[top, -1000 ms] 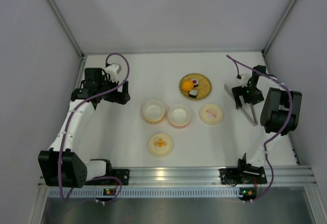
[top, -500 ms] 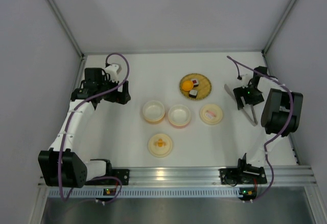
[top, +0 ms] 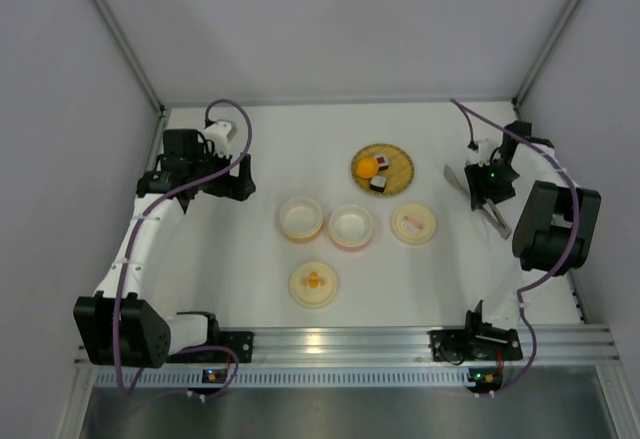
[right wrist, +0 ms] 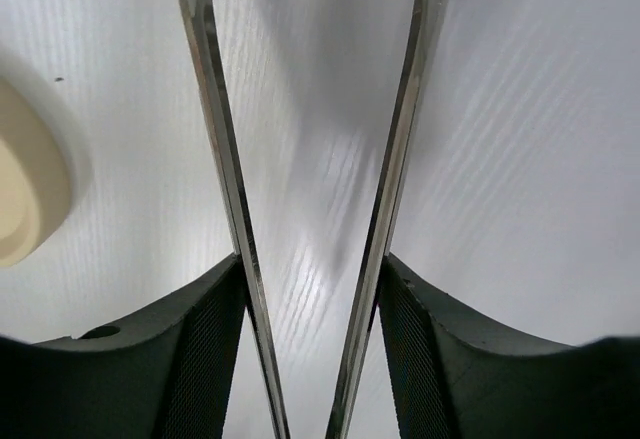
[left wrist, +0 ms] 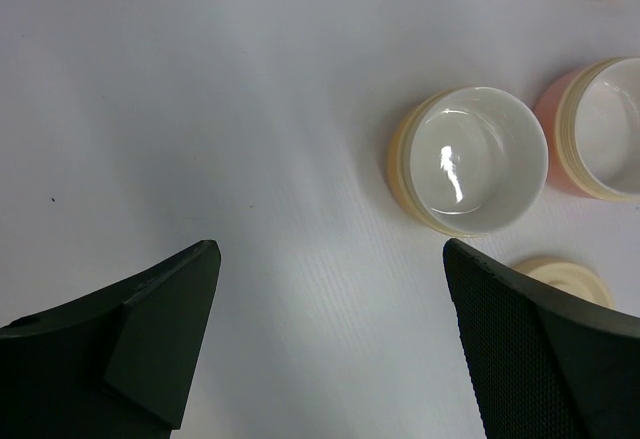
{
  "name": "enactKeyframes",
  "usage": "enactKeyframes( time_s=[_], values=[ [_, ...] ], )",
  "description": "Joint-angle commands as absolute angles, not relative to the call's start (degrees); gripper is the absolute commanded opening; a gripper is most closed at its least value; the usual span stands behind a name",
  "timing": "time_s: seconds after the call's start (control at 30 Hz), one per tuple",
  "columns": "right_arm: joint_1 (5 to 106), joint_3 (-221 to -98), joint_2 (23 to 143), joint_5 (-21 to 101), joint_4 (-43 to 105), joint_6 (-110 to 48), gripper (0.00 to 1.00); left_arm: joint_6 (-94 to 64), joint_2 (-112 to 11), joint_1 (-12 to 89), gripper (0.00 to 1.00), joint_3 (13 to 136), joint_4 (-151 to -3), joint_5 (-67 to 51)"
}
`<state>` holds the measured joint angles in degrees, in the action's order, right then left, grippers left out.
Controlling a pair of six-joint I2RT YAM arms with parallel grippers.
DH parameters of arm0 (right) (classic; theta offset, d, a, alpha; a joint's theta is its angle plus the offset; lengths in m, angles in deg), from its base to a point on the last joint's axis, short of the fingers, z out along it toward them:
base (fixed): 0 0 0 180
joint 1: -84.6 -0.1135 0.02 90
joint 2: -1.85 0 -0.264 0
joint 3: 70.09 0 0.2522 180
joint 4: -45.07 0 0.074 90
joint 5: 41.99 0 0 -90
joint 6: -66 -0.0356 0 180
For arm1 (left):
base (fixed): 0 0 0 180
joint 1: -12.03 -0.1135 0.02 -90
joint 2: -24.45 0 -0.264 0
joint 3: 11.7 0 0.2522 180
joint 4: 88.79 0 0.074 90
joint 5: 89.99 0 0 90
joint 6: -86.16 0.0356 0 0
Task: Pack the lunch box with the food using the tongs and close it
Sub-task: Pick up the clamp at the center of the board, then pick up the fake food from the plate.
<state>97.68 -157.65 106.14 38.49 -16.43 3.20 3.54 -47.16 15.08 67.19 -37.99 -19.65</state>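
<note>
**Getting Hold of the Tongs**

Found the slim silver-grey metal tongs [right wrist: 222,139] at the right side of the white table [top: 260,129], their two long arms spreading away in a narrow V. Saw both arms tucked between the black fingers of the right gripper [right wrist: 310,269], one arm touching each finger pad. Seemed closed part way on the tongs, not squeezed tight, with a gap showing between the arms. Could not tell from above whether lifted or resting on the table.

Judged this the pick-up step, with no food packed yet. Needed a soft, even squeeze: enough to stop any slipping, not so hard as to press the tips together. Needed a straight lift too, with the tips kept pointing out in front, ready for pinching.

Spotted the food well apart from the tongs, on a round woven yellow tray [top: 402,159]: a small orange ball [top: 367,166] just beside small dark-wrapped sushi-like pieces [top: 379,183]. Saw the lunch box parts nearer the middle: a yellow round bowl [top: 300,217] just beside a pink round bowl [top: 351,226], both with nothing inside. Then a cream lid with a pink mark [top: 413,224] near the tongs, and a cream lid with an orange knob [top: 313,284] closer to the arm bases.

Found the left gripper [left wrist: 330,249] far over on the left, fingers spread wide, holding nothing, hanging above bare table near the yellow bowl.
</note>
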Motion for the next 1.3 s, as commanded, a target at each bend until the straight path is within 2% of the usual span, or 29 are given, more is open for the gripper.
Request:
enactKeyframes(
  time_s=[0.0,0.3,0.6,0.8,1.03,1.27],
  values=[
    [98.6,-165.2,100.6,35.3,-23.9,3.3,0.52,2.8,-46.3,14.8,0.98,69.9,-38.9,-20.9],
    [98.5,-170.6,100.5,33.0,-29.3,3.5,0.51,2.8,-45.7,14.8,0.98,69.7,-38.4,-21.0],
    [98.5,-175.0,91.1,24.6,-31.8,6.5,0.5,2.7,-45.0,14.8,0.98,70.3,-37.9,-21.0],
    [94.1,-180.3,89.6,19.8,-34.5,4.5,0.5,2.7,-45.1,14.8,0.98,71.0,-37.1,-22.5],
    [87.4,-182.1,92.2,13.4,-31.6,-3.6,0.49,2.8,-45.4,14.8,0.98,71.1,-36.7,-22.5],
    [82.6,-185.9,98.3,11.7,-30.3,-9.2,0.41,2.8,-45.6,14.8,0.98,71.8,-36.2,-22.6]
  ],
)
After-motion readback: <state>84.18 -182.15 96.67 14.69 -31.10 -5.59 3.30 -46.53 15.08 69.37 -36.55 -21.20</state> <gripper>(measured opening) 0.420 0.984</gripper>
